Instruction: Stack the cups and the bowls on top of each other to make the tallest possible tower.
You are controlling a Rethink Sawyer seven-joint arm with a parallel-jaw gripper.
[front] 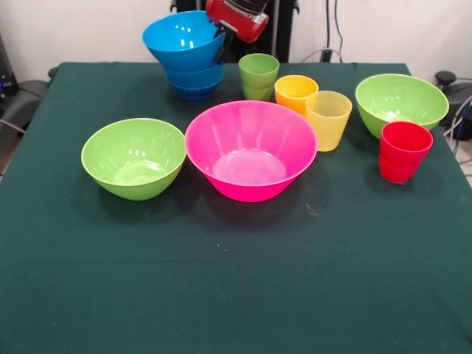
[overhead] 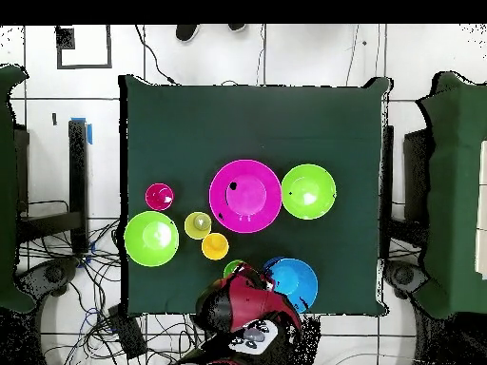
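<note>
1. Jaws, front view: the gripper [front: 220,46] comes down from the red arm head [front: 237,18] at the top edge, and its dark fingers [front: 222,43] sit at the right rim of the top bowl of the tower [front: 186,55]; whether they pinch that rim or merely touch it cannot be told
2. Front view, tower: three blue bowls are nested at the back, left of centre, of the green table [front: 236,295]. The bright blue bowl [front: 179,38] on top is widest and tilted, with two smaller blue ones under it, the darkest lowest
3. Front view, others: the green cup [front: 258,76] stands just right of the tower, below the arm head. The orange cup [front: 295,93] and the pale yellow cup [front: 328,119] touch or nearly touch, further right. The red cup [front: 403,151] stands at the right, in front of the right lime bowl [front: 401,102]. The pink bowl [front: 250,150] sits in the middle, largest of all, and the left lime bowl [front: 133,157] is just beside it. All are upright and glossy; the cups have smooth walls
4. Overhead view: the arm head [overhead: 245,309] covers the table [overhead: 257,124] edge at the bottom, and the gripper itself is hidden under it. The bright blue bowl [overhead: 293,282] lies just right of it, the green cup [overhead: 232,270] peeps out at its upper left. Pink bowl [overhead: 245,196] is central, between a lime bowl [overhead: 308,191] and the red cup [overhead: 159,197]
</note>
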